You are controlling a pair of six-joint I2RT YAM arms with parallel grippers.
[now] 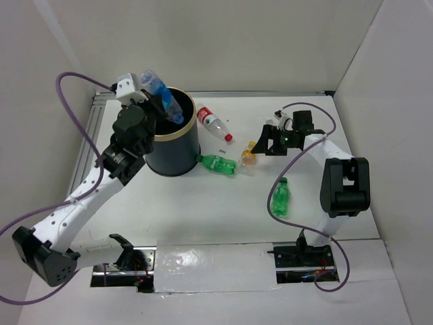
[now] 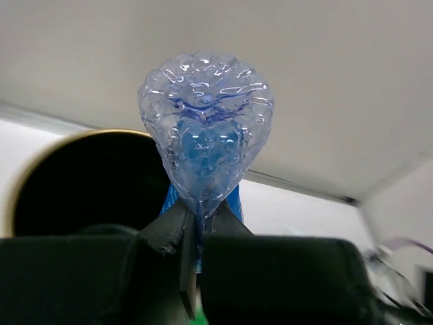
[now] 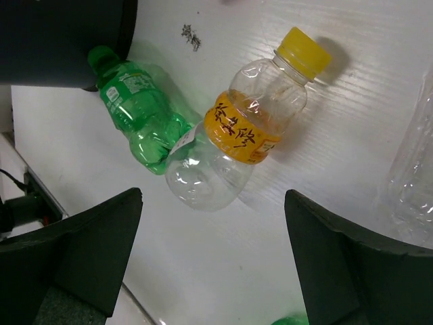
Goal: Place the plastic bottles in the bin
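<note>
My left gripper (image 1: 157,101) is shut on a clear blue-labelled bottle (image 1: 162,97) and holds it tilted over the open mouth of the dark bin (image 1: 172,143); in the left wrist view the bottle's base (image 2: 205,145) faces the camera and the bin's gold rim (image 2: 20,181) lies behind. My right gripper (image 1: 260,150) is open above a clear bottle with a yellow cap and orange label (image 3: 240,132), which touches a green bottle (image 3: 139,110) lying beside the bin. A red-labelled bottle (image 1: 213,122) lies to the right of the bin. A second green bottle (image 1: 280,197) lies near the right arm.
White walls close in the table at the back and right. A clear bottle edge (image 3: 413,176) shows at the right of the right wrist view. Purple cables (image 1: 67,108) loop around both arms.
</note>
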